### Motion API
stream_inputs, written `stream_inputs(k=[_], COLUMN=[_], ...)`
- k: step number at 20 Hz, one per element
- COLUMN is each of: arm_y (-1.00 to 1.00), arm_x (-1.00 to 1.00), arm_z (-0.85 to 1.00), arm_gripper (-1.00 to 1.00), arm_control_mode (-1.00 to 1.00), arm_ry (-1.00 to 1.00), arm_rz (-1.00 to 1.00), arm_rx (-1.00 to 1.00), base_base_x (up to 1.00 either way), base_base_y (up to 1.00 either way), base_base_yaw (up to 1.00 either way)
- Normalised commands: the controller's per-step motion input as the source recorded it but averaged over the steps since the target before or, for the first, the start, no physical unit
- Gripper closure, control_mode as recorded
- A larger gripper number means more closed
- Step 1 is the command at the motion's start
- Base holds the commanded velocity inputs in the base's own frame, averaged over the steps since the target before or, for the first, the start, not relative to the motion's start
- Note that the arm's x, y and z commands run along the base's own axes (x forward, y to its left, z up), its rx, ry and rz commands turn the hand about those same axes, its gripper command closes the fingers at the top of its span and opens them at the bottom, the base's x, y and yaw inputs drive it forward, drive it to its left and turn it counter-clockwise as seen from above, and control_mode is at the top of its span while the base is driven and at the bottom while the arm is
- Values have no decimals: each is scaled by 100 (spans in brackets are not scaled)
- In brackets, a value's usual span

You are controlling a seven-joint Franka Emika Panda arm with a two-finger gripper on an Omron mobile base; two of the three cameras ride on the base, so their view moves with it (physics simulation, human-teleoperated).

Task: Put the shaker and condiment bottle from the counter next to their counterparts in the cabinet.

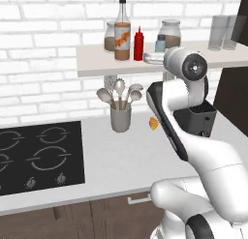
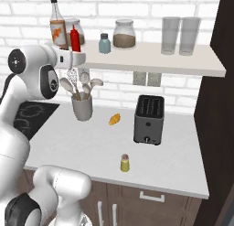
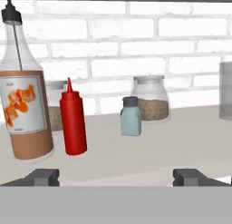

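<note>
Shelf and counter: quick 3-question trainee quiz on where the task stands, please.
1. True or false: the red squeeze bottle stands on the shelf beside the glass bottle with the orange label.
2. Where is the yellow-olive shaker? A) on the shelf by the pale blue shaker B) on the counter in front of the toaster C) in the gripper
3. Fill in: the gripper's jaws are ____.

Key: 1 true; 2 B; 3 open, holding nothing.
</note>
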Motion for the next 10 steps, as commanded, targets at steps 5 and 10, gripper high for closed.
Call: stream_inputs(k=[5,10], arm_y=[-26,-30], arm_x=[-40,-46], arm_z=[0,0], arm_gripper=[-100,-100], arm_control_mode=[-100,-100], arm_ry=[0,0], arm_rz=[1,3], arm_rx=[0,0], base_base_x=[0,0], base_base_y=[0,0], base_base_yaw=[0,0])
